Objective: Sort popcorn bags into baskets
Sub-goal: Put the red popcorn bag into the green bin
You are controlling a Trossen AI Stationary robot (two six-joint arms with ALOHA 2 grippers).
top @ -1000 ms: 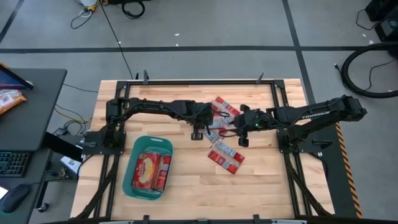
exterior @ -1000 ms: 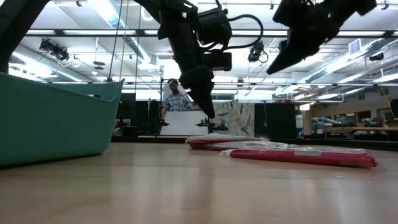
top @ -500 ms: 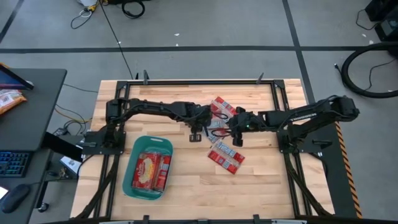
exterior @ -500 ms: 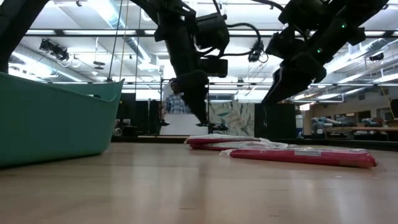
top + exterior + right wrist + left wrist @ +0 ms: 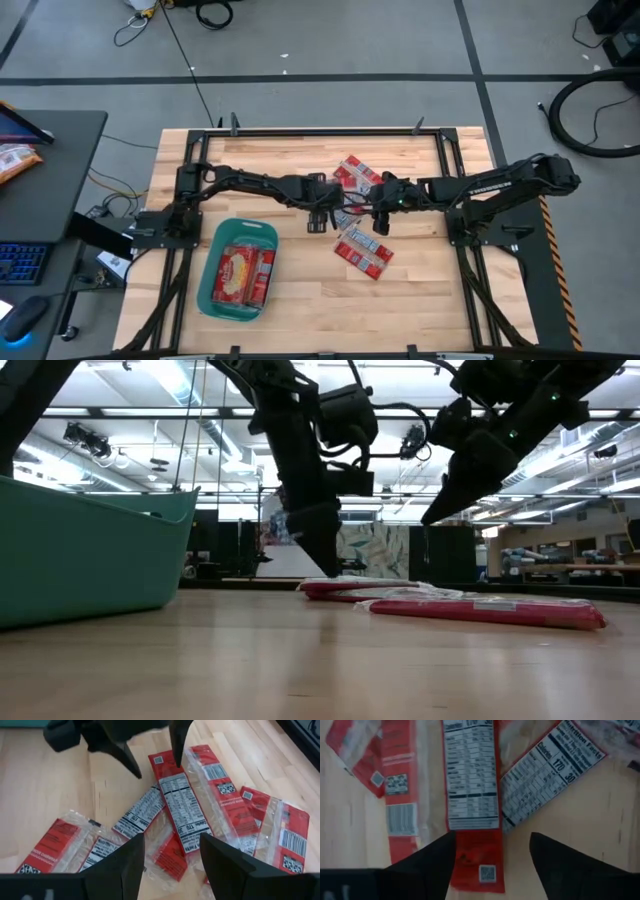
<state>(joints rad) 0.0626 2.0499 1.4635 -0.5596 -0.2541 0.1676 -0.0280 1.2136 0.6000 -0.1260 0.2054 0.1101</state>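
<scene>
Two grippers meet over the heap of popcorn bags (image 5: 352,205) that lies a little past the middle of the tabletop (image 5: 300,290) toward its far edge. From where I stand, the left gripper (image 5: 322,215) hangs low at the heap's left end with its fingers (image 5: 427,865) spread wide, straddling the red end of one bag (image 5: 472,795) whose white nutrition panel faces up; it holds nothing. The right gripper (image 5: 381,218) hovers above the heap's right end, its fingers (image 5: 125,860) also wide apart and empty, tilted down toward the same cluster. In the low view the left gripper's tips (image 5: 320,555) sit just above the flat red packets (image 5: 480,610), while the right one (image 5: 445,505) stays clearly higher.

More packets (image 5: 364,251) lie nearer the front edge, a little apart from the main heap, and one pair (image 5: 357,172) fans out toward the far edge. Near the front-left corner stands the teal basket (image 5: 209,262), well apart from both grippers, already holding red bags (image 5: 243,276), one of them larger with a yellowish picture.
</scene>
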